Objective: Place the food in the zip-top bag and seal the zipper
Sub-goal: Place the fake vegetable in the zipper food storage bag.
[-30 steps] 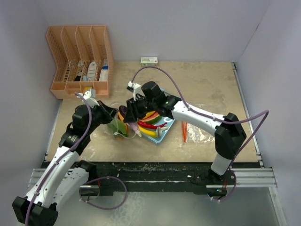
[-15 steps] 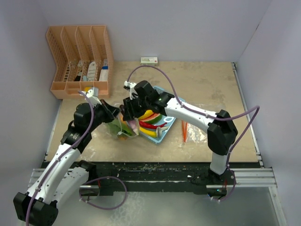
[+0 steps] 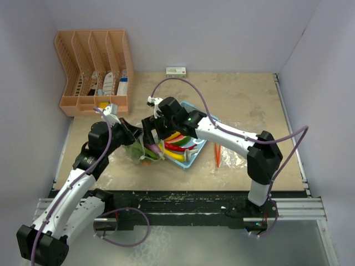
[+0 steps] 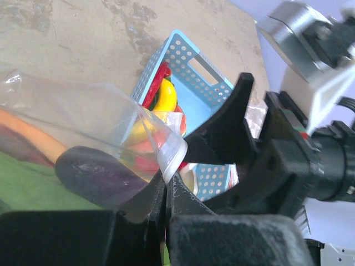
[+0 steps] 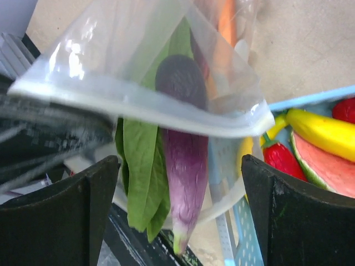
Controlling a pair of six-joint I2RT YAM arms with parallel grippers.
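Note:
My left gripper [image 3: 135, 138] is shut on the zipper edge of the clear zip-top bag [image 3: 138, 153] and holds its mouth open; the left wrist view shows the jaws pinching the white strip [image 4: 173, 158]. In the bag lie a purple eggplant [image 5: 183, 160], a green leaf [image 5: 141, 160] and an orange carrot [image 5: 227, 25]. The eggplant's stem end and the leaf stick out of the mouth. My right gripper [image 5: 183, 216] is open at the bag's mouth, its fingers either side of the eggplant, not touching it. A banana [image 5: 321, 130], a red chilli [image 5: 283, 158] and a watermelon slice [image 5: 327, 172] lie in the light-blue basket [image 3: 198, 151].
An orange slotted organizer [image 3: 94, 72] stands at the back left. A small white box [image 3: 176, 71] lies at the back wall. An orange piece [image 3: 217, 155] lies on clear plastic right of the basket. The table's front edge is close below the bag.
My right gripper has opened at the bag's mouth, and the purple eggplant now lies partly inside the bag. My left gripper has kept its grip, shifting slightly.

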